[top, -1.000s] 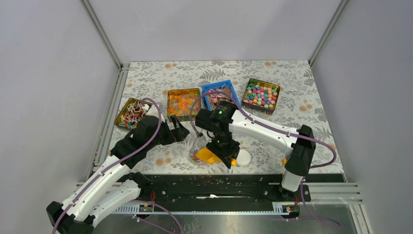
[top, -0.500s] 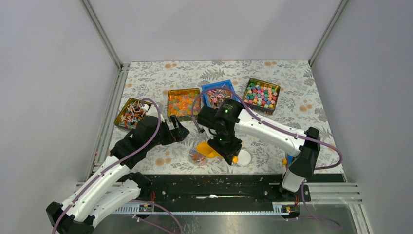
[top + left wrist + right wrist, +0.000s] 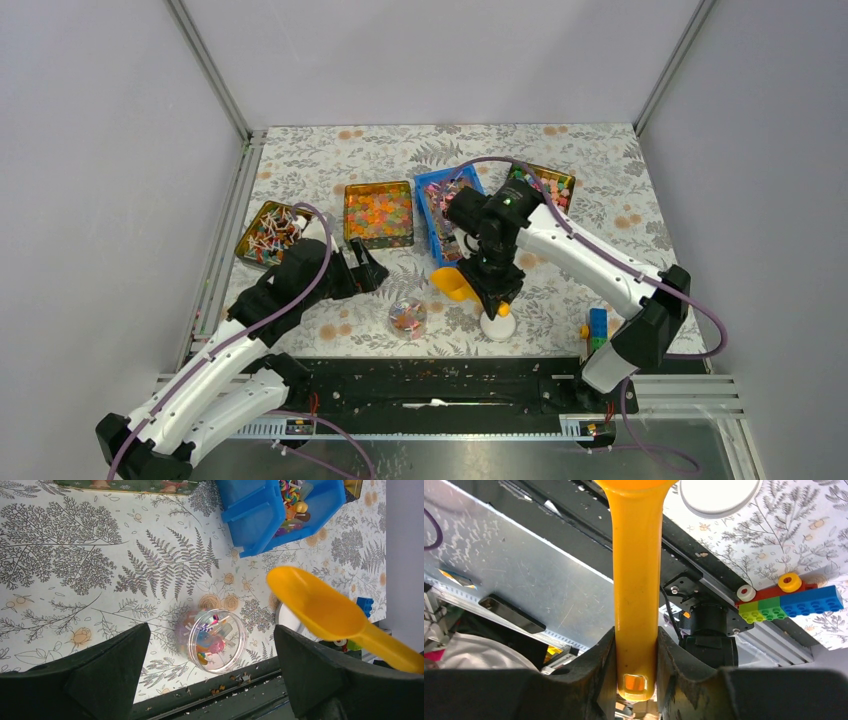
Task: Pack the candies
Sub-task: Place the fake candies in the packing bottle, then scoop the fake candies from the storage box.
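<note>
Candies [image 3: 292, 497] are piled in blue bin [image 3: 250, 510] toward far edge of desk [image 3: 100, 555], w/ a few in clear cup [image 3: 217, 641] by near edge. Yellow scoop [image 3: 320, 609] is clamped by its handle in right hand [image 3: 636, 652], raised near bin. Left hand [image 3: 362, 270] is spread wide, nothing held.

Plain grey walls [image 3: 100, 150] on aluminium posts [image 3: 208, 68] enclose a table [image 3: 300, 160] covered in fern-print cloth [image 3: 620, 190].

The candies [image 3: 291, 492], tiny twist-wrapped sweets in mixed colours, lie heaped in a blue bin [image 3: 250, 515] towards the counter's [image 3: 100, 555] far edge. A few more sit loose in a clear round cup [image 3: 242, 630] by the near edge.
</note>
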